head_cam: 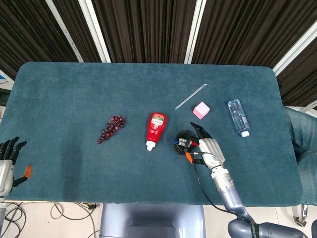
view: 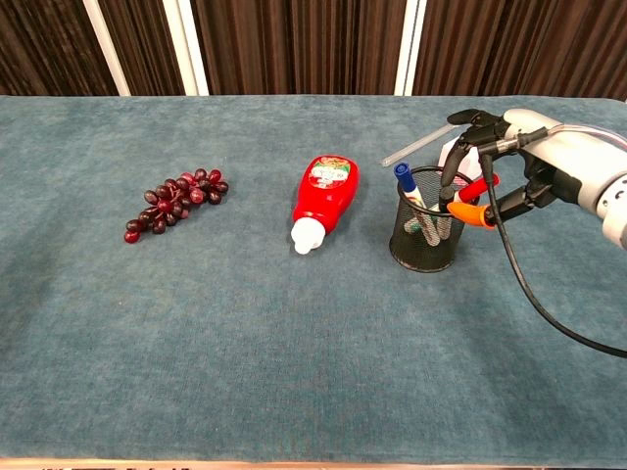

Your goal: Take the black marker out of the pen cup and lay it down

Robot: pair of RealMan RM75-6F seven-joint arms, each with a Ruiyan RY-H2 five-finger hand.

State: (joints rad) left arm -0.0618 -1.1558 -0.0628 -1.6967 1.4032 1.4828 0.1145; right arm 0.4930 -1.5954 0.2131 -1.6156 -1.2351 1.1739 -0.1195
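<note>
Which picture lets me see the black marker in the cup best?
The chest view. It looks from the side, so the black marker shows sticking up above the rim of the pen cup, right beside the right hand. In the head view you look straight down, and it's just a tiny dark spot.

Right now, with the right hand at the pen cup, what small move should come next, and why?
Probably close the right hand on the black marker in the pen cup. Its fingers reach over the rim around the marker's cap but do not clearly pinch it, and the blue and red markers stand close beside it.
</note>
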